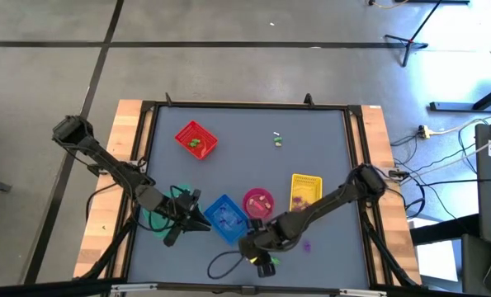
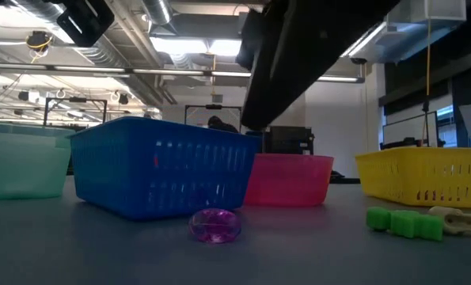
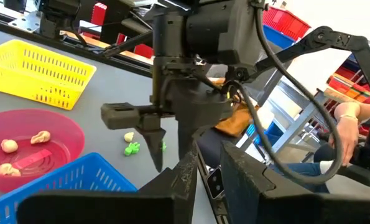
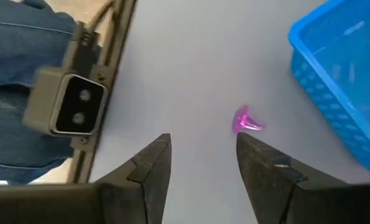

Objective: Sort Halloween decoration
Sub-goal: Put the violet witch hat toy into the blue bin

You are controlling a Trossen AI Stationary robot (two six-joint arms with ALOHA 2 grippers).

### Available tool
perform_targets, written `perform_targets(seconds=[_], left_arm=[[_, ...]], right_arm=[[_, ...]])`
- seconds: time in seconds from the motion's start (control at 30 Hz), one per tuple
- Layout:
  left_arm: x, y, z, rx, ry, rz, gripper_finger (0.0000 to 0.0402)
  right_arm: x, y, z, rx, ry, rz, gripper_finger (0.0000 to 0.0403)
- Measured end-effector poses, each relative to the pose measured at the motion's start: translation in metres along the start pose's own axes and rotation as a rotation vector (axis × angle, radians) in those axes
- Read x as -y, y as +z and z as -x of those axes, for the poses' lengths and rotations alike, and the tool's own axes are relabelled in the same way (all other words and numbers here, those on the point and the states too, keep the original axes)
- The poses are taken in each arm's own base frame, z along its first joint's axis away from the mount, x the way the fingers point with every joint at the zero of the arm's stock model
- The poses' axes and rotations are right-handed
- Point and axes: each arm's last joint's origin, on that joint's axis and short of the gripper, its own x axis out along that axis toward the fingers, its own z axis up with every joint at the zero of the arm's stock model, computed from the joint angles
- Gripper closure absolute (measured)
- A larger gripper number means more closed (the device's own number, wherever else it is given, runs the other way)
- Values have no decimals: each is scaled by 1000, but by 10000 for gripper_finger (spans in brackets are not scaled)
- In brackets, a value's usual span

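A purple trinket (image 4: 247,121) (image 2: 214,225) lies on the grey table in front of the blue basket (image 1: 224,216). My right gripper (image 4: 203,149) (image 1: 257,247) hangs open above it, pointing steeply down, with the trinket just beyond its fingertips. A green trinket (image 2: 404,222) and a cream one (image 2: 457,220) lie close by, near the front edge. Cream trinkets (image 3: 9,146) rest in the pink bowl (image 1: 257,200). My left gripper (image 3: 209,171) (image 1: 197,213) hovers between the teal basket (image 1: 153,217) and the blue one. Its fingers stand slightly apart with nothing seen between them.
A yellow basket (image 1: 305,190) stands right of the pink bowl and a red basket (image 1: 195,139) at the far left. Two small trinkets (image 1: 278,139) lie at the far middle, and another purple one (image 1: 307,245) lies right of my right gripper. A person's hand (image 3: 346,124) shows beyond the table.
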Motion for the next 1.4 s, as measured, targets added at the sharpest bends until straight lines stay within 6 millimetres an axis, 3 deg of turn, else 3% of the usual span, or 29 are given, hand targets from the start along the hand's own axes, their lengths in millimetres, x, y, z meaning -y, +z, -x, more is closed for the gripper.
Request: perform_targets(seconds=[0.3,0.57,0.9,1.4], left_arm=[[0,0,0,8,15,0,346],[-1,0,0,9,16,0,346],[0,1,0,15,17,2,346],[-1,1,0,26,39,1,346]], right_arm=[[-18,-6,-5,49,-141,74,222],[-17,-8,-13,81,-270,82,222],[-13,-15,-41,67,-273,49,222],[-12,-14,-42,81,-296,47,222]])
